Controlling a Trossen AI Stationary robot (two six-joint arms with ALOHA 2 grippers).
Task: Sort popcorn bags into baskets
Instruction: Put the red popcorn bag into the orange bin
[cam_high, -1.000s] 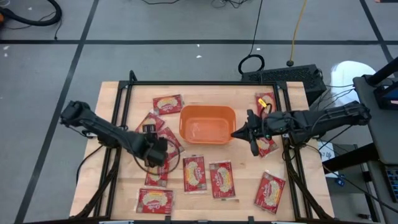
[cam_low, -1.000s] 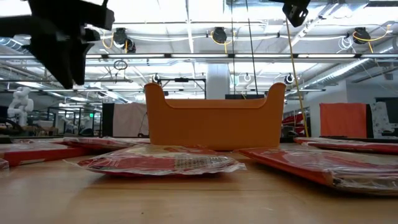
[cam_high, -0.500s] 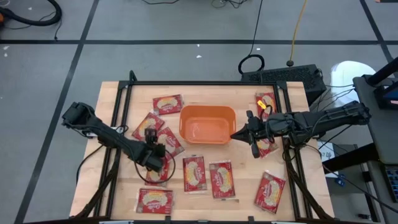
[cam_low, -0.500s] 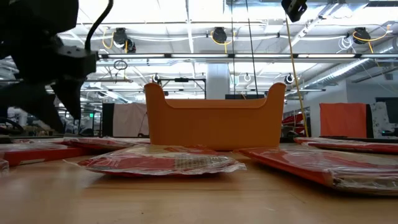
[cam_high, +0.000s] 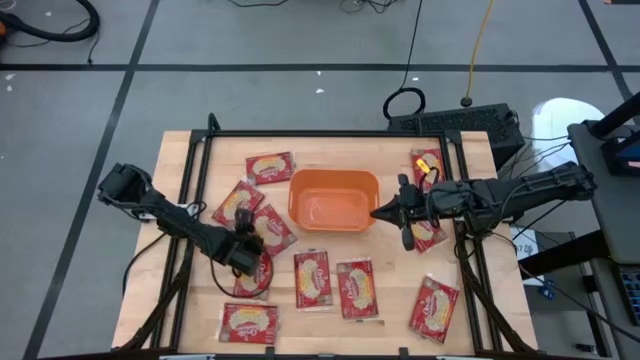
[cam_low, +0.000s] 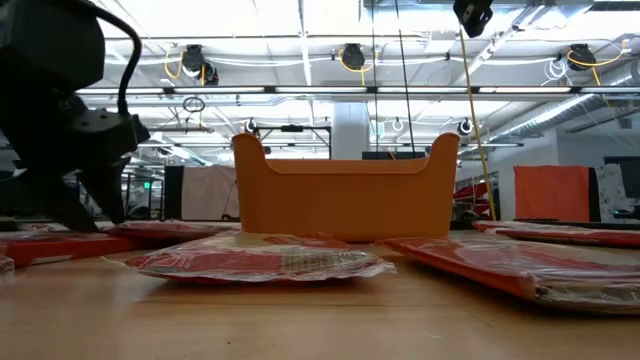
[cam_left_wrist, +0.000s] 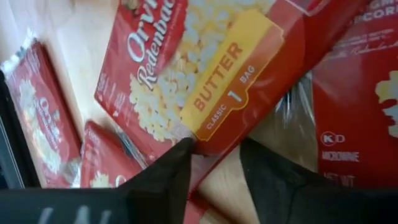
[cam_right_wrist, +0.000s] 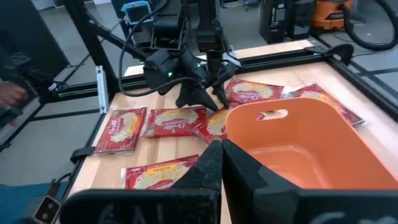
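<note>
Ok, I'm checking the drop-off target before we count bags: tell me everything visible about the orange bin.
The orange bin is one smooth plastic rectangular tub with rounded corners, a rim and a cut-out handle at an end wall. It stands upright on the wooden table near its middle, and looks empty. Popcorn bags lie around it. The right gripper hangs by its right wall.

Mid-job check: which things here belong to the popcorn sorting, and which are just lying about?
Job:
- popcorn bags spread over the table
- orange basket, nothing inside
- left gripper, open, down at a bag
- right gripper, shut, by the basket's rim

Lying about:
- black cable loop on the floor
- yellow cable
- black box behind the table
</note>
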